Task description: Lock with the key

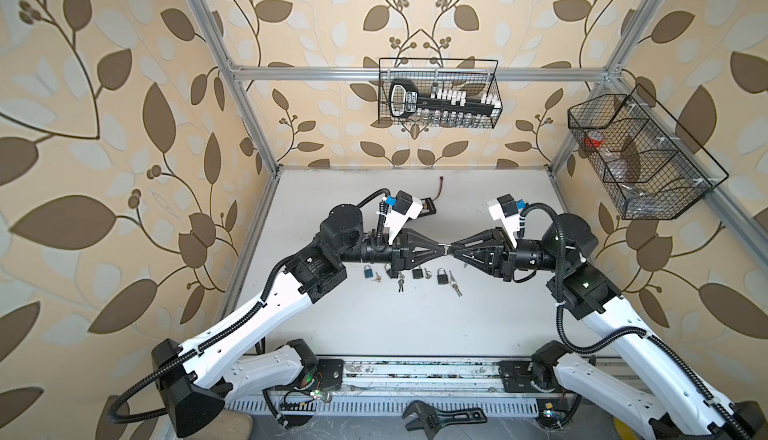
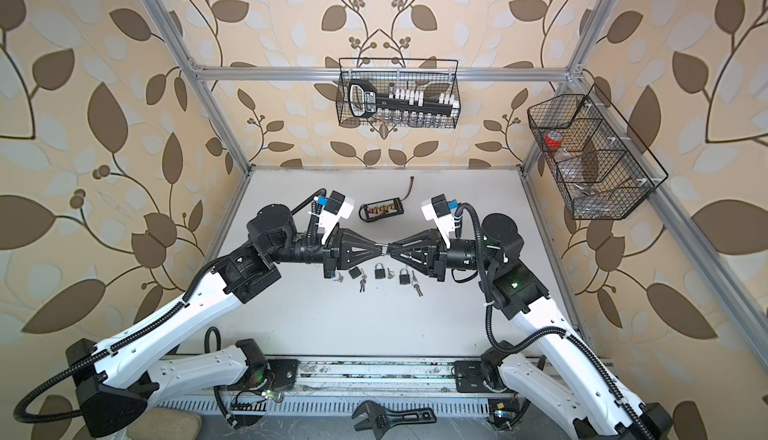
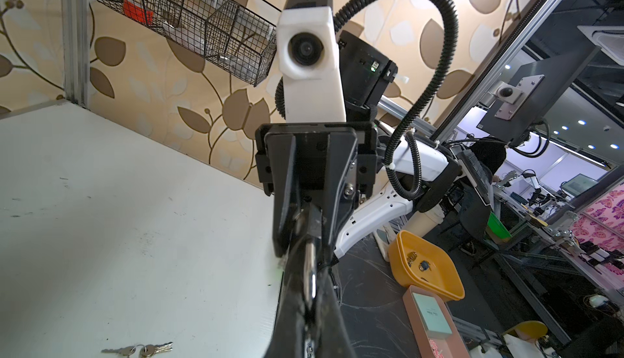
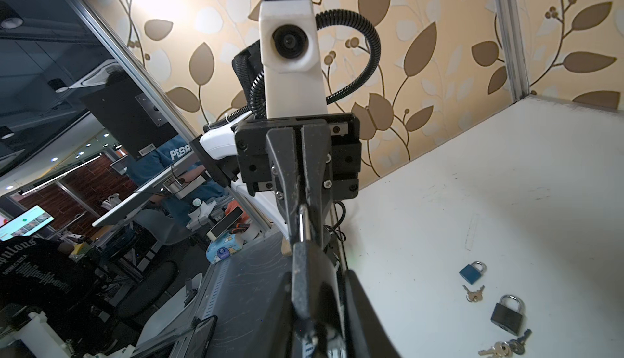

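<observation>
Both grippers meet tip to tip above the middle of the table, with a small padlock (image 1: pixel 447 246) (image 2: pixel 385 246) between them. My left gripper (image 1: pixel 442 246) (image 3: pixel 309 292) is shut on its silver shackle (image 3: pixel 309 266) (image 4: pixel 300 224). The right gripper (image 1: pixel 454 248) (image 4: pixel 314 305) is closing its fingers on the dark padlock body (image 4: pixel 304 272) (image 3: pixel 315 226). No key shows in this padlock. Bunches of keys (image 1: pixel 401 283) (image 1: pixel 455 287) lie loose on the table below the grippers.
On the table lie a blue padlock (image 1: pixel 368 272) (image 4: pixel 472 272), black padlocks (image 1: pixel 417 272) (image 1: pixel 443 277) (image 4: pixel 506 314) and keys (image 3: pixel 138 349) (image 4: pixel 503 348). A black battery board (image 2: pixel 380 211) sits behind the grippers. Wire baskets (image 1: pixel 440 93) (image 1: pixel 640 155) hang on the walls. A wrench (image 1: pixel 440 417) lies in front.
</observation>
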`<state>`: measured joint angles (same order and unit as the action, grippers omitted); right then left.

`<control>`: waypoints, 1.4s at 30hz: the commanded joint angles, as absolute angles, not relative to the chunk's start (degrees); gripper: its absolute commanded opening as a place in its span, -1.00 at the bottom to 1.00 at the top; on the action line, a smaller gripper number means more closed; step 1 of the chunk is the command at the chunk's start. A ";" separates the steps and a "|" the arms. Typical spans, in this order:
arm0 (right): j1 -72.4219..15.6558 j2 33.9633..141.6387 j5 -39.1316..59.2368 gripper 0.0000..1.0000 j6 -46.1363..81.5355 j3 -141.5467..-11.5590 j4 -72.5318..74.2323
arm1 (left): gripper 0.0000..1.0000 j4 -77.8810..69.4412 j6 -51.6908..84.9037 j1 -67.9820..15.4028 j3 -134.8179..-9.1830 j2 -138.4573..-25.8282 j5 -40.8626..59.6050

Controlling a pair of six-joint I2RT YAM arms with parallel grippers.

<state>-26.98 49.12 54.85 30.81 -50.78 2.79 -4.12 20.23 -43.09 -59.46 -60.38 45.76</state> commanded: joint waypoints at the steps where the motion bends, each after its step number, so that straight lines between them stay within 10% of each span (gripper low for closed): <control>1: -27.25 48.61 54.85 -0.75 30.51 -50.23 3.08 | -1.00 -7.08 20.30 -43.15 -59.06 -59.15 45.46; 4: -27.37 48.94 55.62 -1.00 30.55 -50.44 3.27 | -1.00 -6.90 20.25 -43.15 -59.17 -59.30 45.52; 42: -31.45 47.33 48.52 -1.00 28.68 -50.97 7.56 | -1.00 -4.87 18.35 -52.71 -65.72 -70.51 48.83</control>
<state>-29.76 44.64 48.42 28.08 -50.63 3.09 -4.45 19.86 -47.22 -64.38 -65.21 45.52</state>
